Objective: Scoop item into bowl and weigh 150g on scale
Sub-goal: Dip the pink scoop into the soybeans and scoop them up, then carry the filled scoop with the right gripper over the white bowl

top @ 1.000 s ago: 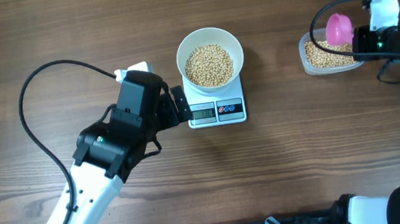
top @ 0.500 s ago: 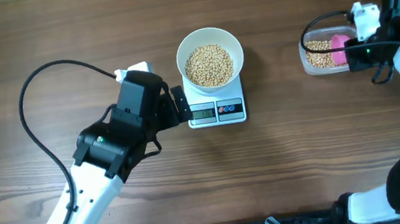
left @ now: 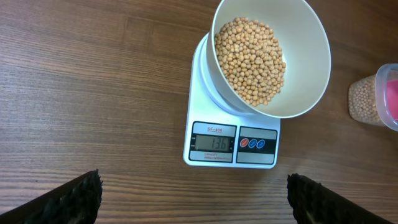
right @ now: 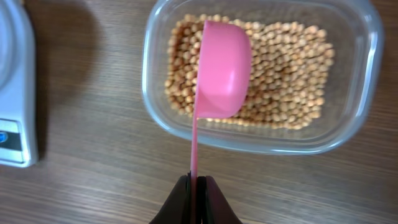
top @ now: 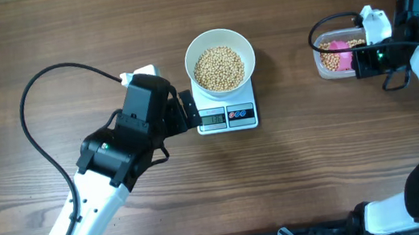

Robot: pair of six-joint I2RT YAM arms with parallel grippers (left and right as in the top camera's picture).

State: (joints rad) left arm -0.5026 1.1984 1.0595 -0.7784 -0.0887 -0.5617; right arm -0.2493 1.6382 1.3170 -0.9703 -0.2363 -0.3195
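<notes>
The white bowl (top: 218,45) stands on the white scale (top: 227,118) and holds a heap of tan beans (top: 218,68). In the left wrist view the scale (left: 231,144) shows 136 under the bowl (left: 308,59). My left gripper (top: 185,111) hangs open just left of the scale, and its view (left: 193,185) shows only bare wood between the fingers. My right gripper (right: 197,186) is shut on the thin handle of a pink scoop (right: 222,68). The scoop's cup lies among the beans (right: 286,74) in the clear container (right: 354,81).
The clear container (top: 326,68) sits at the table's right, well apart from the scale, and the pink scoop (top: 338,45) is inside it. A black cable (top: 27,117) loops above the wood left of the left arm. The scale's edge (right: 12,93) shows at the left of the right wrist view.
My right gripper has brought the pink scoop down from above the container into its beans and shifted it leftward. The left arm, bowl and scale have not moved.
</notes>
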